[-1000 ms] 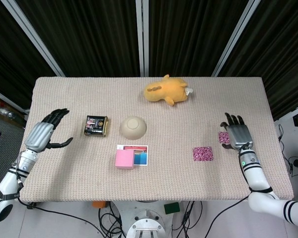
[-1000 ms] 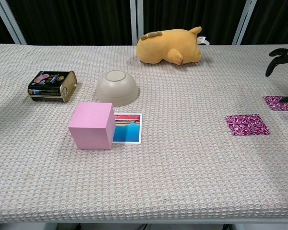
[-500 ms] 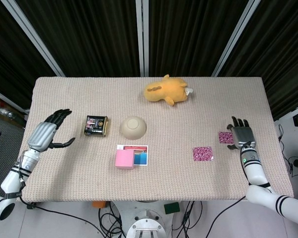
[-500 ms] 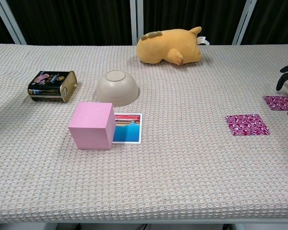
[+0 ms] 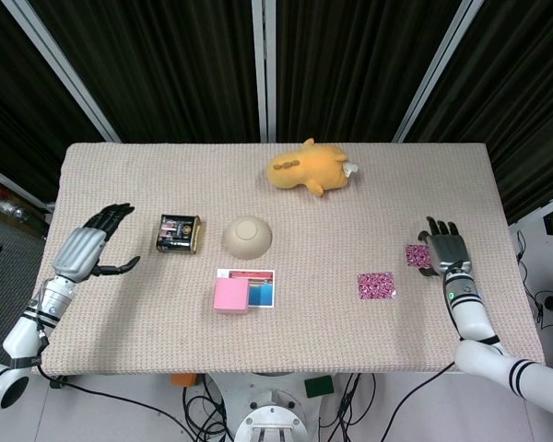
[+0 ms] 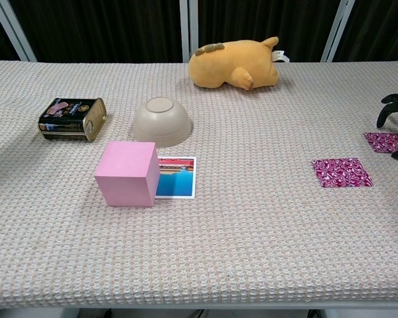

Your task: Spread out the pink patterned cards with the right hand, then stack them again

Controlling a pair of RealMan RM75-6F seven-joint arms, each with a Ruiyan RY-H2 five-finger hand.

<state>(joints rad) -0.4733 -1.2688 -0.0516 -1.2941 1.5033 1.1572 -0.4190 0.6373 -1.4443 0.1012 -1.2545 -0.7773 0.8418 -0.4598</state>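
Here the right hand (image 5: pixel 447 249) sits low at the right edge of the table (image 5: pixel 350 331), forearm running back toward the near corner, palm down, its fingers (image 5: pixel 440 226) spread and pointing away over the cloth; it holds nothing. One pink patterned card (image 5: pixel 417 256) lies just beside it, partly under the thumb side, though whether the hand touches it cannot be told. A second pink patterned card (image 5: pixel 376 285) lies flat nearer the front edge, apart from the first and clear of the hand. The left hand (image 5: pixel 85 249) hovers at the table's left edge, fingers apart and loosely curved, thumb stuck out toward the middle, empty.

The chest view shows only dark fingertips (image 6: pixel 389 106) of the right hand at its right border, low at the table, on either side of the further card (image 6: pixel 387 142); the left hand is out of that view. It shows the pink block (image 6: pixel 127 173) as a cube standing on a picture card (image 6: pixel 176 177). Beyond them sit an upturned beige bowl (image 5: pixel 247 236) and a tin (image 5: pixel 178 233) on its side, and furthest back an orange plush toy (image 5: pixel 308 168).
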